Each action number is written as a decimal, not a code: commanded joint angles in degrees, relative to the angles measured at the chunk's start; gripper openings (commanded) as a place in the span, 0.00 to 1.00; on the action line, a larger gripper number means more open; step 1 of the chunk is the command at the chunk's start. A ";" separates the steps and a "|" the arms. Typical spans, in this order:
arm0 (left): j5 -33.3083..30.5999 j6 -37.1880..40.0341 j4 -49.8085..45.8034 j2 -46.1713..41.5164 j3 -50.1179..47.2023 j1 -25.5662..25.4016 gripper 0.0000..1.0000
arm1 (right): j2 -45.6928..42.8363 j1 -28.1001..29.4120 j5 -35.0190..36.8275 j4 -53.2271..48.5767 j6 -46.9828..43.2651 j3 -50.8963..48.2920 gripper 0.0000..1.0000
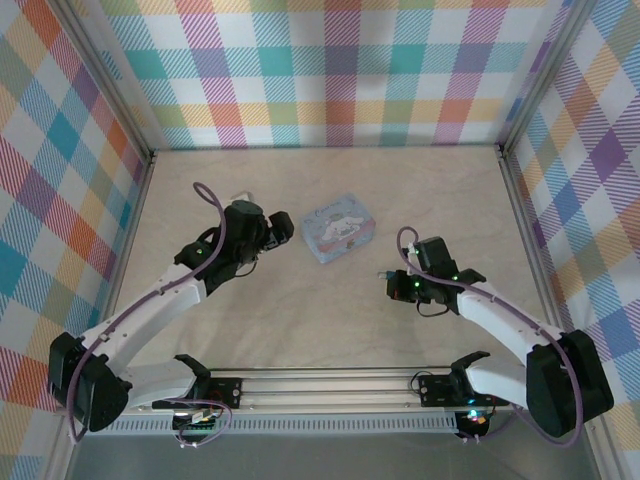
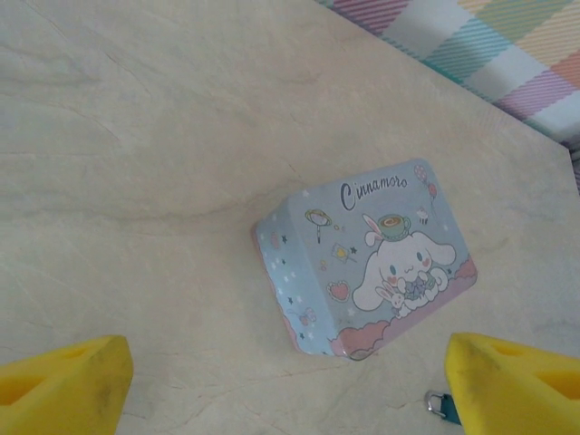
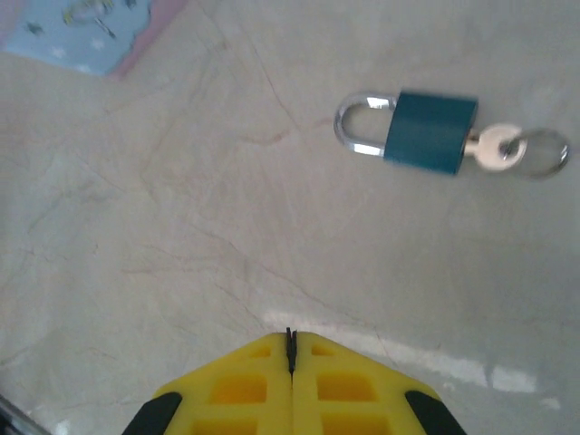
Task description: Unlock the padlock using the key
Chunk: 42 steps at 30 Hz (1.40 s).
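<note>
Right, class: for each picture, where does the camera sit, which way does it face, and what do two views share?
Top external: above and behind the bases, looking down on the table; the left arm and right arm show, the tin between them.
Left wrist: on the left arm, facing down at the tin; left gripper open.
Right wrist: on the right arm, facing down at the padlock with the key at its base; right gripper shut.
Shared: both wrist views catch the tin and the padlock.
</note>
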 commanded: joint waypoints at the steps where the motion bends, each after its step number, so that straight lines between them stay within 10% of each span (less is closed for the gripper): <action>1: -4.17 1.96 -2.57 -3.11 -0.92 1.14 0.91 | -0.96 0.35 5.20 -1.74 -3.68 3.37 0.07; 29: -28.55 16.13 -2.59 -15.61 -11.11 12.52 1.00 | -7.16 -9.25 22.93 12.48 -17.41 1.04 1.00; 42: -27.35 15.61 1.18 -13.75 -14.86 15.85 1.00 | -4.90 -15.41 25.38 24.04 -19.24 -4.84 1.00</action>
